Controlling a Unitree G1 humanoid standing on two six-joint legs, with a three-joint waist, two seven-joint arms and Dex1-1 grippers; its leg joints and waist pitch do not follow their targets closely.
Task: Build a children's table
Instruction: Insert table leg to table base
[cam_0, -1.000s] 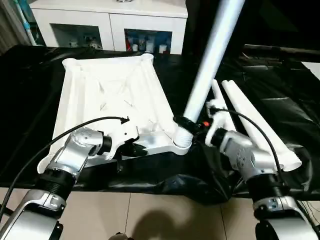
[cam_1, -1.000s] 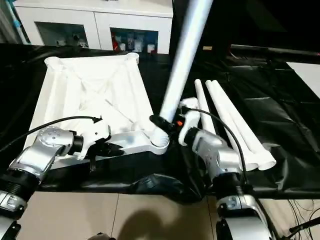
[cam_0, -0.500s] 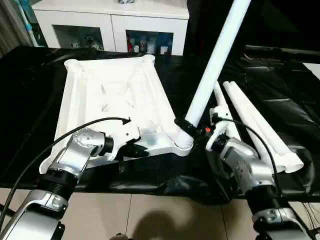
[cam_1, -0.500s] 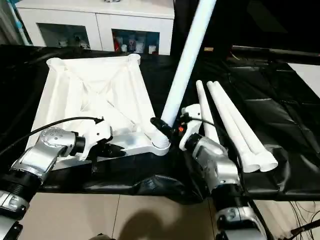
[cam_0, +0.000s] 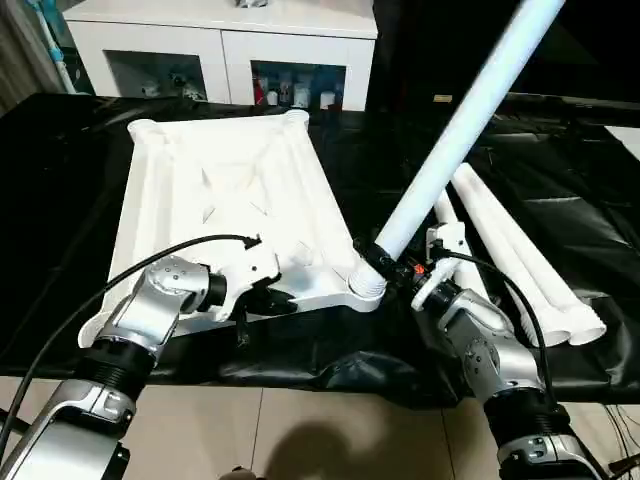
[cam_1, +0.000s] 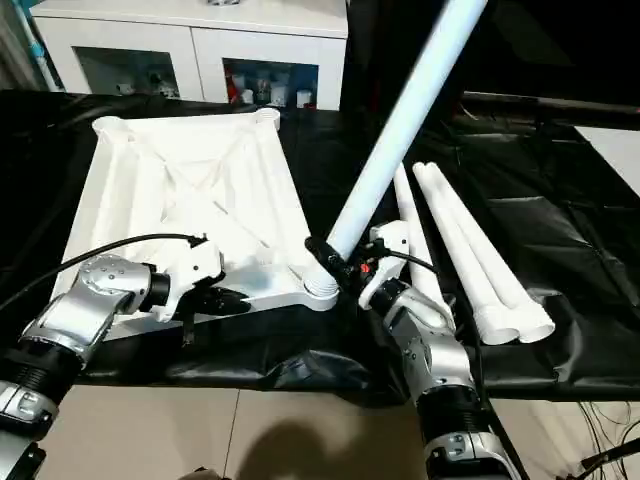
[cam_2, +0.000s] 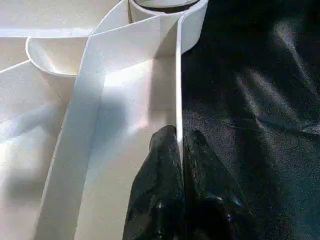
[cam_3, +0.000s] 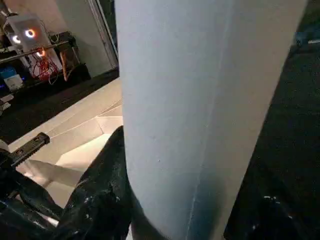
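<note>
Left eye view: leg (cam_0: 455, 142) now tilts further right.

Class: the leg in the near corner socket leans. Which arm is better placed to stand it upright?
The right: its gripper already clamps the long white tapered tube leg just above the round corner socket. The left gripper pinches the white ribbed table top's edge.

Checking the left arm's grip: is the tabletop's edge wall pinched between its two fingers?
Yes: in the left wrist view the two black fingers close on either side of the thin edge wall of the tabletop.
</note>
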